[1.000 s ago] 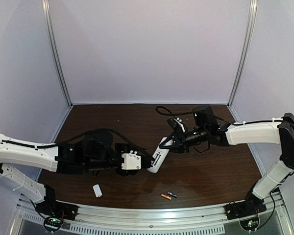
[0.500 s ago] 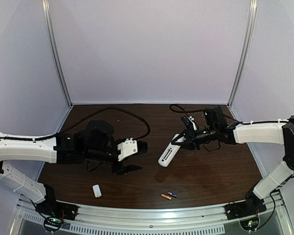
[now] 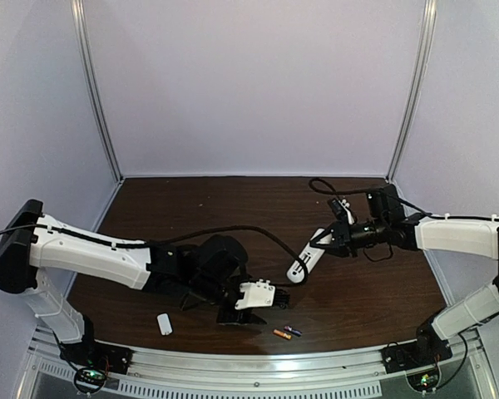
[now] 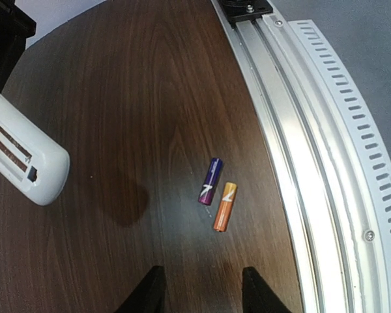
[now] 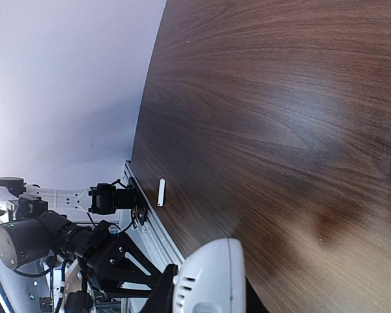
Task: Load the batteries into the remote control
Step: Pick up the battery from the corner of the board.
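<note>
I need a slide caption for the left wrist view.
Open left pincer near the batteries; remote control, battery bay exposed, at left.

Table (image 4: 150,78) dark glossy woodgrain; remote control (image 4: 42,171) smooth white plastic; rail (image 4: 293,137) metal.

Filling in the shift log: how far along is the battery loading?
Done: the right end effector holds the remote, its battery bay open and apparently empty; a small white piece lies apart on the table. In hand: the open left end effector hovers by the orange battery and purple battery. Left: picking up and inserting both.
</note>
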Action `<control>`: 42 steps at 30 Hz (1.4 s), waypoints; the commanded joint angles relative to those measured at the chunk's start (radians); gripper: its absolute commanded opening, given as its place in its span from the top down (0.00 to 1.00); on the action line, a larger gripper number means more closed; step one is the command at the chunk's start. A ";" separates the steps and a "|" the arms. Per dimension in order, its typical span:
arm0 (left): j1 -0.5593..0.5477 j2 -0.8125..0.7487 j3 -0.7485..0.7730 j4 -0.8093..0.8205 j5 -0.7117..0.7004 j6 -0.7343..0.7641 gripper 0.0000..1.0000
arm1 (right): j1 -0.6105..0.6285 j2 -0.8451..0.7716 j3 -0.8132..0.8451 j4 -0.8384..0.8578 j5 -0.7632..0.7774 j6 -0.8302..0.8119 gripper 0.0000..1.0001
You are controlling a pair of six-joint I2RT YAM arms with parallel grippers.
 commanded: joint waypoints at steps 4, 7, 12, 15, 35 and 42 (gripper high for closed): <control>-0.023 0.074 0.058 0.001 0.047 0.068 0.61 | -0.016 -0.077 -0.019 -0.003 -0.021 -0.088 1.00; -0.029 0.098 0.072 -0.005 0.043 0.079 0.62 | -0.015 -0.105 -0.012 -0.048 0.002 -0.140 1.00; -0.033 0.126 0.089 -0.010 0.043 0.096 0.64 | -0.016 -0.138 0.000 -0.095 0.037 -0.183 1.00; -0.034 0.138 0.097 -0.012 0.040 0.103 0.65 | -0.016 -0.139 0.002 -0.105 0.040 -0.190 1.00; -0.044 0.225 0.171 -0.041 0.017 0.137 0.68 | -0.040 -0.126 -0.006 -0.141 0.060 -0.198 1.00; -0.047 0.277 0.247 -0.063 0.027 0.141 0.68 | -0.089 -0.131 -0.021 -0.158 0.064 -0.198 1.00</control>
